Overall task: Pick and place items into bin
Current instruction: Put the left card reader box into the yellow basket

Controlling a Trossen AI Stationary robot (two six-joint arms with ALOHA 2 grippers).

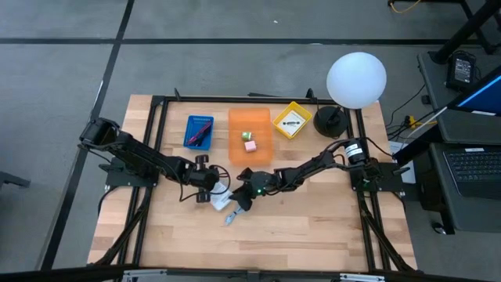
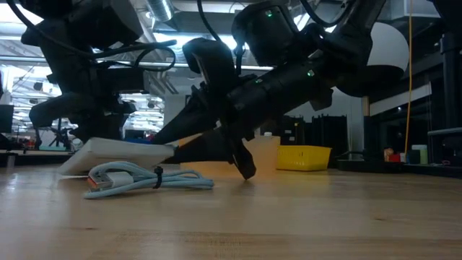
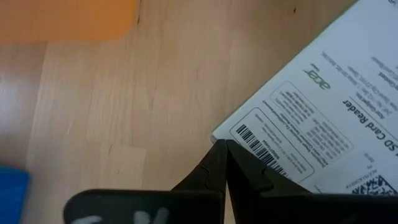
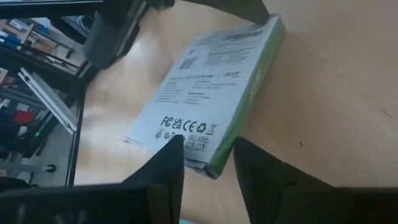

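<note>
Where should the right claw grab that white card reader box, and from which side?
Take the white card reader box across its thin green-edged end, coming in low from the right arm's side. It lies tilted, and only the slim edge fits between the right claw fingers, which already straddle that corner.

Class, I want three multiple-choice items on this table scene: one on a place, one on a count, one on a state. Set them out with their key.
1. Where does the pink cube lie?
A. In the blue bin
B. In the orange bin
C. In the yellow bin

2. How many bins stand on the table?
A. Four
B. Two
C. Three

3. How do the left claw's fingers stand?
A. Shut, tips together
B. Spread wide
C. Closed on the lamp

Key:
1 B: the high view shows the pink cube inside the orange bin.
2 C: the blue bin, the orange bin and the yellow bin stand in a row.
3 A: the left wrist view shows the left claw with its tips meeting.
</note>
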